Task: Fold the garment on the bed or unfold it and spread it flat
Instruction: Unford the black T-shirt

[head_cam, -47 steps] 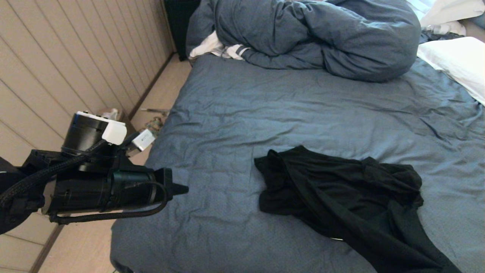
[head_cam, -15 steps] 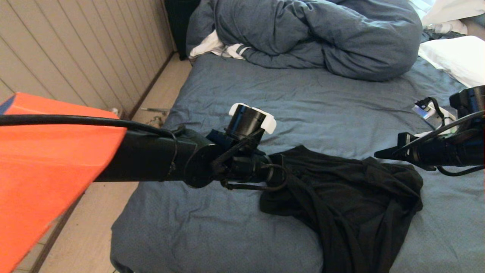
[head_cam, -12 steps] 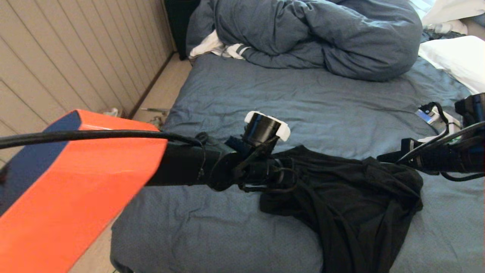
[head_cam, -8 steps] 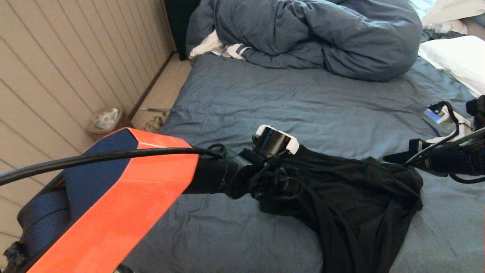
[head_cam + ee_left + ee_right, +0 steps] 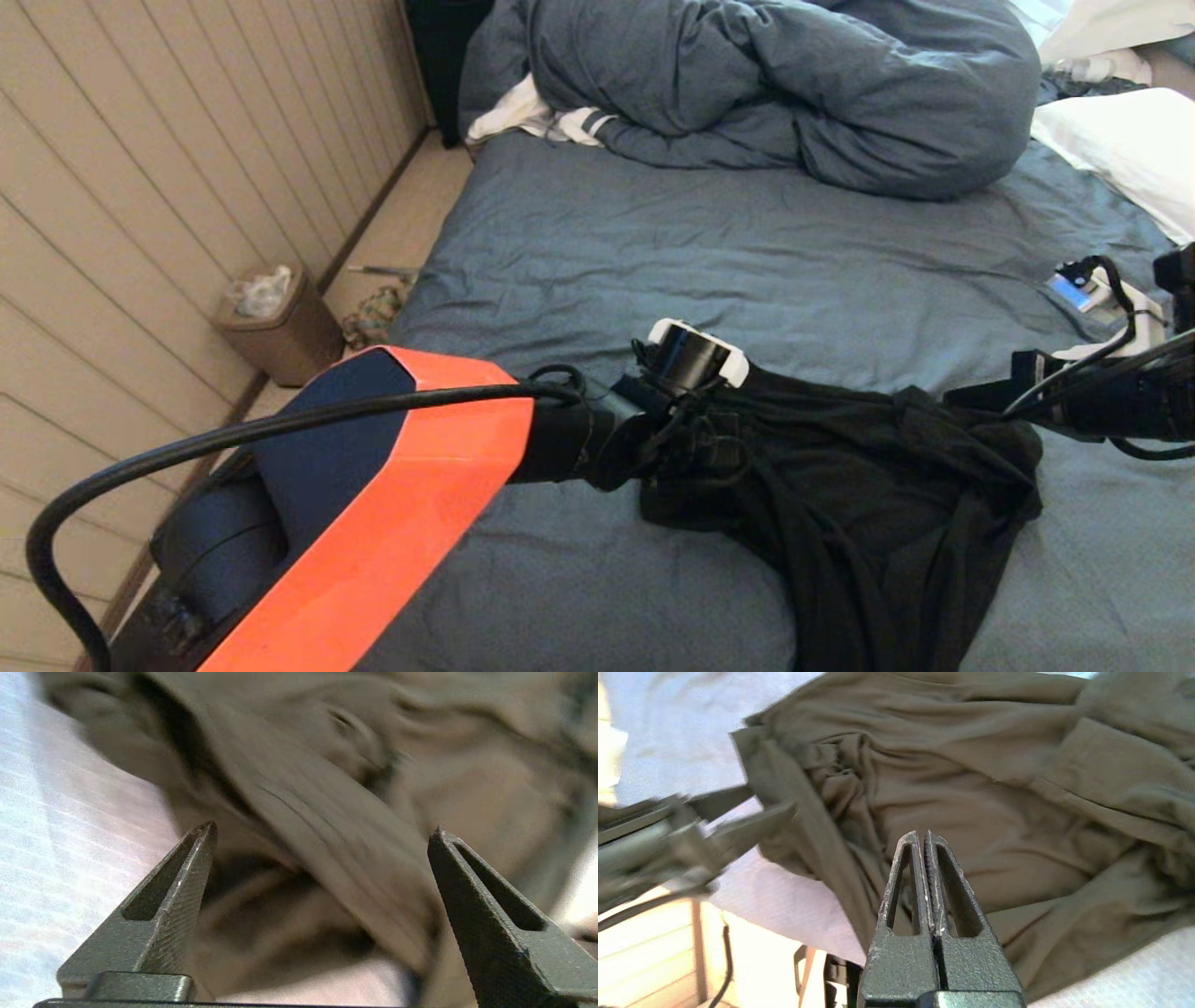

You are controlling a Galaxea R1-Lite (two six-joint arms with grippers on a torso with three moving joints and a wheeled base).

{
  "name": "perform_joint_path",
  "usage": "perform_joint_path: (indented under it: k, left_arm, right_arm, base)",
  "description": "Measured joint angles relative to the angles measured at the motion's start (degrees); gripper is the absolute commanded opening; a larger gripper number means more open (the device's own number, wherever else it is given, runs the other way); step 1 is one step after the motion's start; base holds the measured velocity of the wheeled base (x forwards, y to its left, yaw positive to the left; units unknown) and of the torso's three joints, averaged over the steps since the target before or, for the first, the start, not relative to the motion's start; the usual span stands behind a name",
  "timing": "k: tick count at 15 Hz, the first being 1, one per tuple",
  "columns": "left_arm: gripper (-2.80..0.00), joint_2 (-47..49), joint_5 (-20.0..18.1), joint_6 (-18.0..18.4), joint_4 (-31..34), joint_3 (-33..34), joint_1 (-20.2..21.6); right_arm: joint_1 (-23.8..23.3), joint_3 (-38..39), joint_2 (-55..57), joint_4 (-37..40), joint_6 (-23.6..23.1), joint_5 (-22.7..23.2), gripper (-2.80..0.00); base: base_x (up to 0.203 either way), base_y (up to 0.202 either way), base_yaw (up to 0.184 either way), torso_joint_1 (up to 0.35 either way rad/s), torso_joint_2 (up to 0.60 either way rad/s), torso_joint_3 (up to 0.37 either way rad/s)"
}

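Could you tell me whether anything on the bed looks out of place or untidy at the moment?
Yes: the black T-shirt lies crumpled in folds near the front of the bed, one end hanging over its edge. Behind it the blue duvet is bunched in a heap, with a white striped cloth poking out beneath.

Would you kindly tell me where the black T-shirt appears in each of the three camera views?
Head view: black T-shirt, crumpled, lower centre-right on the bed.
Left wrist view: T-shirt fills the picture beyond the open left hand.
Right wrist view: T-shirt across the middle.
Shared landmark: the left hand at its edge.
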Motion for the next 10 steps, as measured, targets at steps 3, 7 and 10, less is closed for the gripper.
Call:
perform_joint_path:
  k: [3, 7, 10]
  left_arm:
    - [0.00, 1.2, 2.9, -0.3, -1.7, -1.0, 0.0]
    - [-2.80, 2.4, 8.2, 0.1, -5.7, -1.4, 0.0]
    - [-2.80, 2.9, 9.0, 0.3, -6.9, -1.4, 0.0]
  right_arm:
    - [0.0, 1.2, -0.2, -1.6, 0.0, 0.8, -2.80]
    - [0.3, 2.5, -0.5, -3.6, 0.0, 1.3, -2.80]
    - [0.3, 2.8, -0.5, -3.7, 0.0, 1.5, -2.80]
  base:
    - [0.000, 0.000, 0.000, 0.000, 0.00, 0.000]
    - [0.000, 0.000, 0.000, 0.000, 0.00, 0.000]
    - [0.000, 0.000, 0.000, 0.000, 0.00, 0.000]
